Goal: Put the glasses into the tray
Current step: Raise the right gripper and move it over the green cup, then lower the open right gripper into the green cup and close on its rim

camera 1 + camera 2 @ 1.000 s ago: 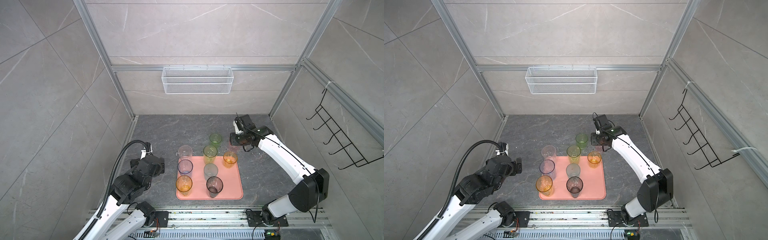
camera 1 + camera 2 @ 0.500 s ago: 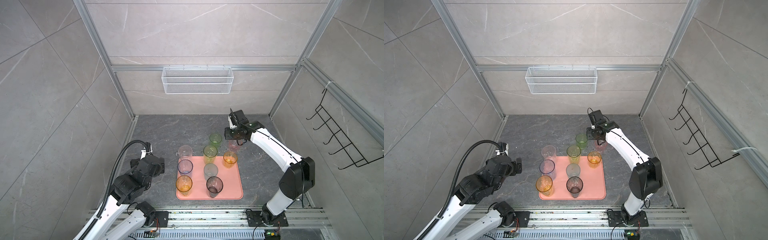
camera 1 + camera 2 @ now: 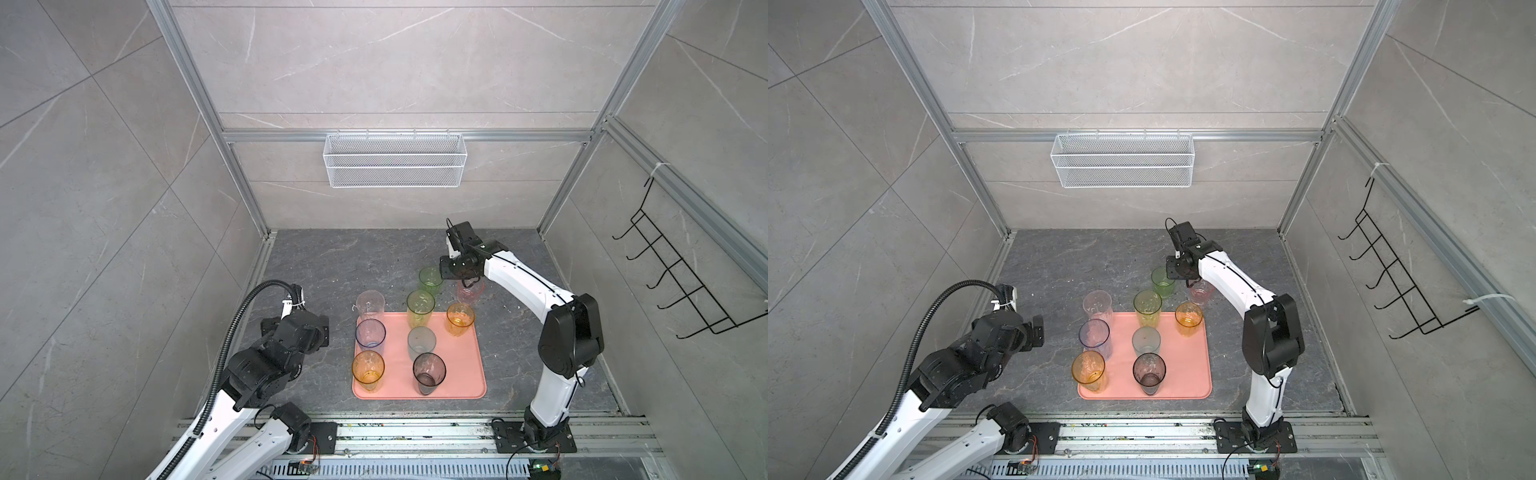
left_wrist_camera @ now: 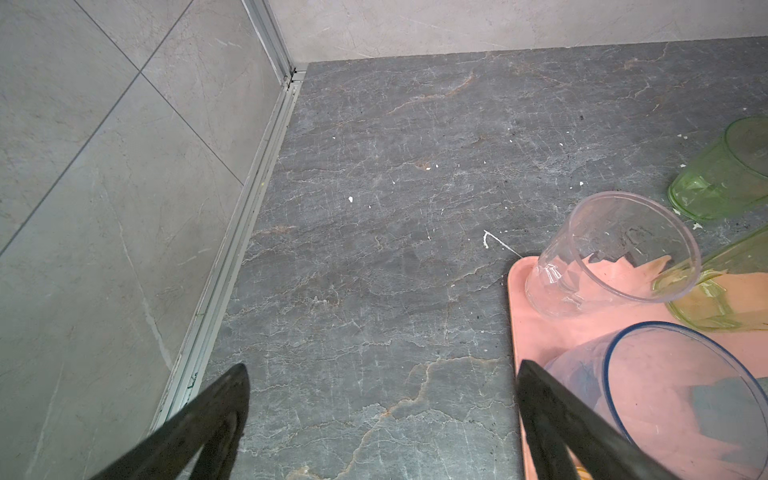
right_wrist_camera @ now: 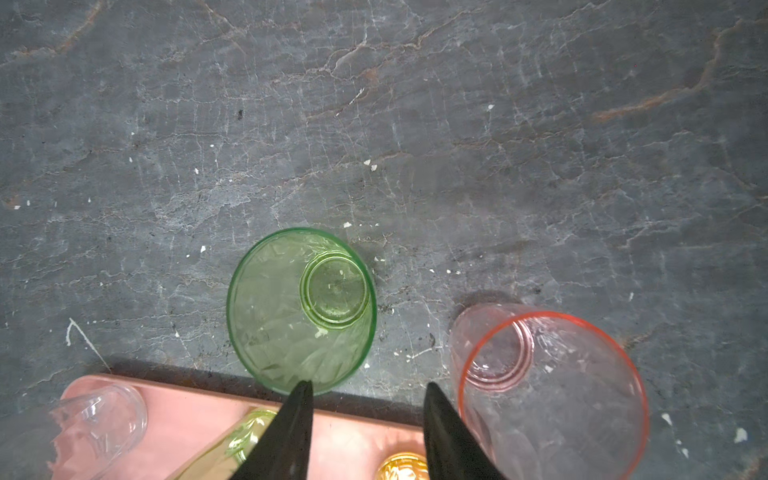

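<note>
Right wrist view alone shows right gripper (image 5: 368, 386) parted beside pink glass (image 5: 548, 395).

The salmon tray (image 3: 467, 376) lies flat at lower centre in both top views. Upright on it stand a clear glass (image 3: 370, 303), blue-rimmed glass (image 3: 370, 332), tall amber glass (image 3: 368, 368), tall green glass (image 3: 420, 309), grey glass (image 3: 421, 340), smoky glass (image 3: 429, 370) and short amber glass (image 3: 460, 319). A short green glass (image 3: 430, 280) and a pink glass (image 3: 471, 294) stand on the tabletop (image 3: 332, 266) just above its upper edge.
</note>
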